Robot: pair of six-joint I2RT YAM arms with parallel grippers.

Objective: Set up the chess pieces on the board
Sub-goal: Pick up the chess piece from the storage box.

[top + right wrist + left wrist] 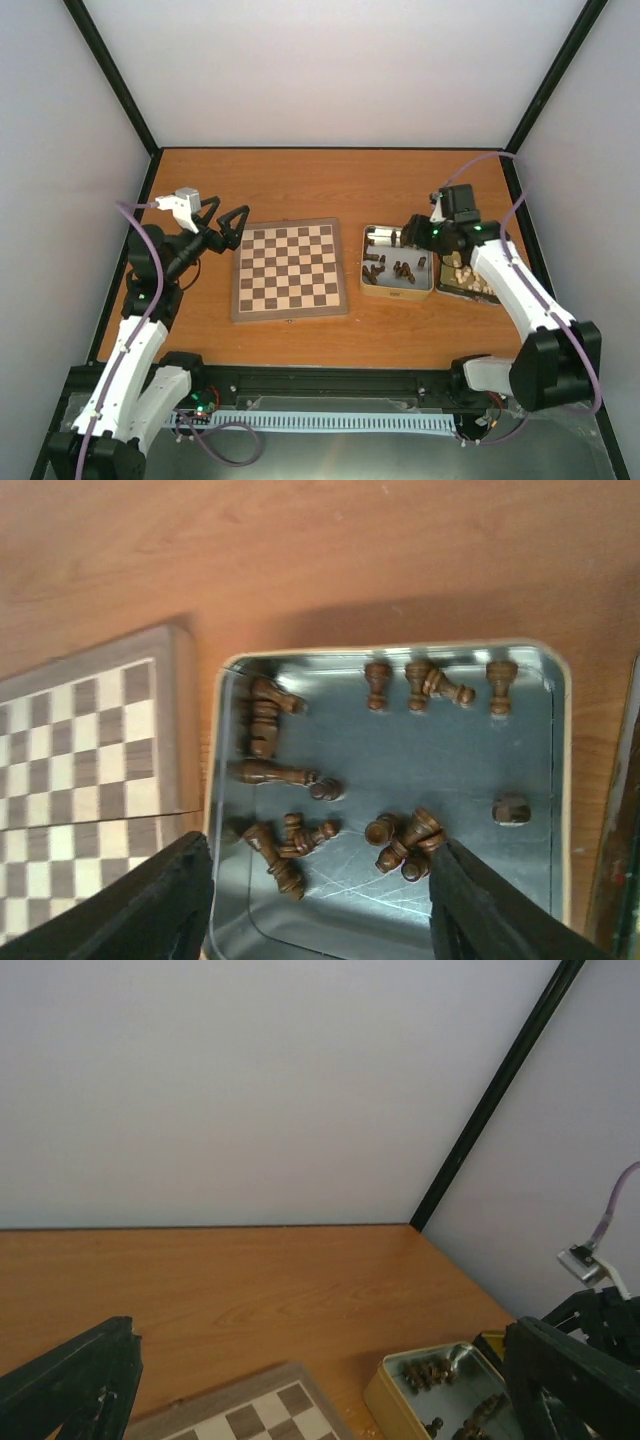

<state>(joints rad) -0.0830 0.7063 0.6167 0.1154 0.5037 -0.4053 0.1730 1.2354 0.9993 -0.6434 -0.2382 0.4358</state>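
The board (290,269) lies flat in the middle of the table with no pieces on it. Dark brown chess pieces (398,268) lie loose in a silver tin (366,262) right of it. Cream pieces (463,272) lie in a gold tin (478,295) further right. My right gripper (408,232) hangs open and empty over the silver tin; in the right wrist view (320,920) its fingers straddle several fallen dark pieces (290,845). My left gripper (225,225) is open and empty, above the table at the board's far left corner.
The left wrist view looks across the board's corner (250,1415) toward the silver tin (385,1400) and the back wall. The right wrist view shows the board's edge (175,730) close to the tin's rim (562,780). Black frame posts stand at the back corners.
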